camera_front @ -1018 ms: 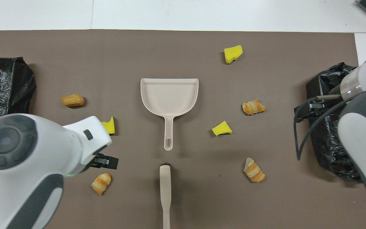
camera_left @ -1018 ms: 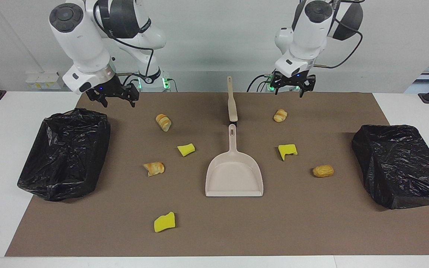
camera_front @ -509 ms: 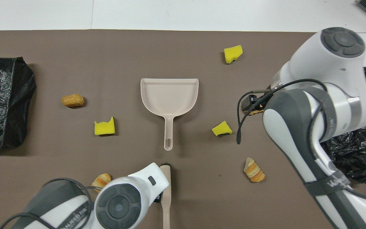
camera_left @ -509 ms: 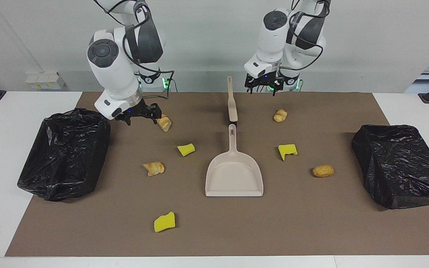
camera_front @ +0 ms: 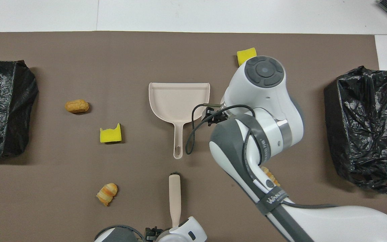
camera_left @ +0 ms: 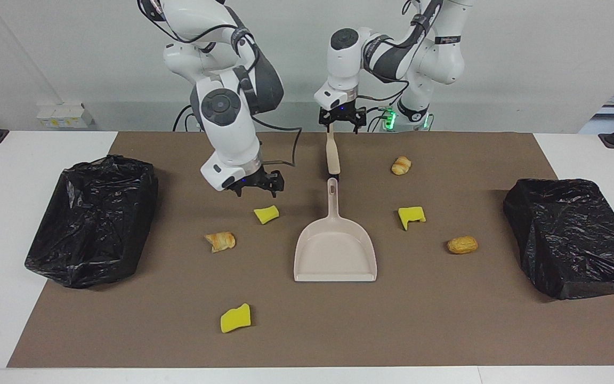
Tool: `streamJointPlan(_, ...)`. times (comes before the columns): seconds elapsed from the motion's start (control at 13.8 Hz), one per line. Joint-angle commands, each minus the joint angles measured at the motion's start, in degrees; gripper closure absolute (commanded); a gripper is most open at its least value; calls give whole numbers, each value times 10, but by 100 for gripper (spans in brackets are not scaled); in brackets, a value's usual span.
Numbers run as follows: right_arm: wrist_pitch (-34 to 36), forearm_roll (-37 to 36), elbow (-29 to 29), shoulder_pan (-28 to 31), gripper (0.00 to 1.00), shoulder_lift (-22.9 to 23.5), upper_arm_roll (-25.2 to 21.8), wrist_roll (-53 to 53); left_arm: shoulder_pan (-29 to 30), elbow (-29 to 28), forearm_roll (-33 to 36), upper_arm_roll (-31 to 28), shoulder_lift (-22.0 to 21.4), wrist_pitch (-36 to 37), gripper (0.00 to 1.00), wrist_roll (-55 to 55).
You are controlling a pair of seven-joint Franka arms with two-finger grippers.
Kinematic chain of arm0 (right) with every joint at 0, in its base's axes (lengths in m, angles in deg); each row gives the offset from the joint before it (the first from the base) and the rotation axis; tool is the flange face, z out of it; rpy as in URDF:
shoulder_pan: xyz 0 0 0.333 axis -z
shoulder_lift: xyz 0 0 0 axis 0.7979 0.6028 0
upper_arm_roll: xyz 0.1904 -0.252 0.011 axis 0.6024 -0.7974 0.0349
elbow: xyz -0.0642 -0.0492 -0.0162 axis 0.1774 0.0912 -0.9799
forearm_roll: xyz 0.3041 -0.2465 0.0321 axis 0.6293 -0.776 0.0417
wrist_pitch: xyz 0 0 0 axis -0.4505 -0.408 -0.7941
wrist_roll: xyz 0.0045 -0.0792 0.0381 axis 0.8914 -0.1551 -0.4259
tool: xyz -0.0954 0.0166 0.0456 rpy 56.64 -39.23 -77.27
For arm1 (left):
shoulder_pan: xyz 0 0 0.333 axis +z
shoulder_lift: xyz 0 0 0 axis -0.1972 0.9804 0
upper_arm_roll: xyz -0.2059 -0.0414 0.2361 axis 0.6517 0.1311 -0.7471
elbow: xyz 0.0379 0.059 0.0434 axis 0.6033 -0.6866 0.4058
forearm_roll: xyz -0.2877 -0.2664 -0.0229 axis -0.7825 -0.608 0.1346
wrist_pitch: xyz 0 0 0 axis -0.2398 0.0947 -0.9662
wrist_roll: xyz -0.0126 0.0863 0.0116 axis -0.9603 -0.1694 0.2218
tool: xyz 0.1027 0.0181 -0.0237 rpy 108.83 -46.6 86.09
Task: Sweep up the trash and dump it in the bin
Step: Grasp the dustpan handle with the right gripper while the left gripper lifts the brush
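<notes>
The beige dustpan (camera_left: pixel 335 249) lies mid-mat, with the brush (camera_left: pixel 332 154) lying in line with its handle, nearer the robots. Trash lies scattered: yellow sponge chunks (camera_left: pixel 266 214) (camera_left: pixel 411 216) (camera_left: pixel 235 318), croissant pieces (camera_left: pixel 220 241) (camera_left: pixel 401 165) and a bread roll (camera_left: pixel 462 245). One more croissant (camera_front: pixel 268 173) peeks from under the right arm. My right gripper (camera_left: pixel 256 184) is open in the air over the mat beside a sponge chunk. My left gripper (camera_left: pixel 341 118) is open over the brush's handle end.
Two bins lined with black bags stand on the brown mat (camera_left: pixel 445 330), one at the right arm's end (camera_left: pixel 94 218) and one at the left arm's end (camera_left: pixel 573 237). In the overhead view the right arm hides two trash pieces.
Both arms swung inward from the mat's ends. The right gripper moved over toward the dustpan and lower. The left gripper moved to the brush's handle end. No trash moved.
</notes>
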Motion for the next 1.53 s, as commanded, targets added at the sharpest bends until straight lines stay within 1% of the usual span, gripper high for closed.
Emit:
streamJointPlan(0.0,-18,-2,-2,-27,0,11,-1,-69,-29,-16,-5,-11,6,-32,0,25)
streamJointPlan(0.15,-41,-1,-4,-63,0,26,-1,-121,-30,-18,-5,-11,10,-37,2,27)
streamJointPlan(0.22,-51,0,-8,-72,0,37,-1,-140,-30,-17,-5,-11,17,-43,13,27)
streamJointPlan(0.29,-57,-2,-9,-85,0,47,-1,-155,-30,-18,-5,-11,17,-45,29,27)
streamJointPlan(0.36,-70,-4,-12,-92,0,59,-1,-160,-29,-16,-5,-12,18,-41,54,27)
streamJointPlan(0.44,-90,-12,-12,-99,0,68,-1,-159,-29,-14,-5,-12,18,-41,64,26)
streamJointPlan(0.51,-108,-18,-12,-107,0,75,0,-158,-23,-5,-5,-12,27,-41,76,25)
streamJointPlan(0.58,-113,-22,-12,-112,0,82,-1,-156,-21,3,-5,-12,32,-37,91,20)
streamJointPlan(0.65,-116,-26,-13,-116,0,88,0,-157,-21,1,-5,-12,29,-31,100,15)
streamJointPlan(0.73,-124,-29,-14,-128,0,91,-1,-156,-21,2,-4,-13,27,-6,100,8)
streamJointPlan(0.8,-124,-35,-14,-128,5,90,0,-155,-21,6,-4,-17,22,24,100,-19)
streamJointPlan(0.87,-122,-47,-14,-127,20,90,0,-150,-14,10,-4,-21,6,55,100,-66)
streamJointPlan(0.95,-117,-55,-15,-127,32,89,0,-137,8,19,-4,-23,0,89,100,-113)
streamJointPlan(1.09,-113,-57,-15,-128,46,89,0,-110,26,23,-4,-25,-21,143,100,-210)
streamJointPlan(1.16,-113,-58,-15,-128,57,88,0,-102,56,22,-3,-24,-39,167,100,-266)
streamJointPlan(1.24,-113,-62,-16,-128,76,88,0,-97,90,23,-3,-24,-53,198,100,-341)
streamJointPlan(1.31,-113,-63,-16,-124,82,87,0,-86,113,23,-4,-25,-67,224,100,-416)
streamJointPlan(1.45,-113,-63,-16,-119,100,83,0,-60,187,20,-3,-25,-107,275,100,-537)
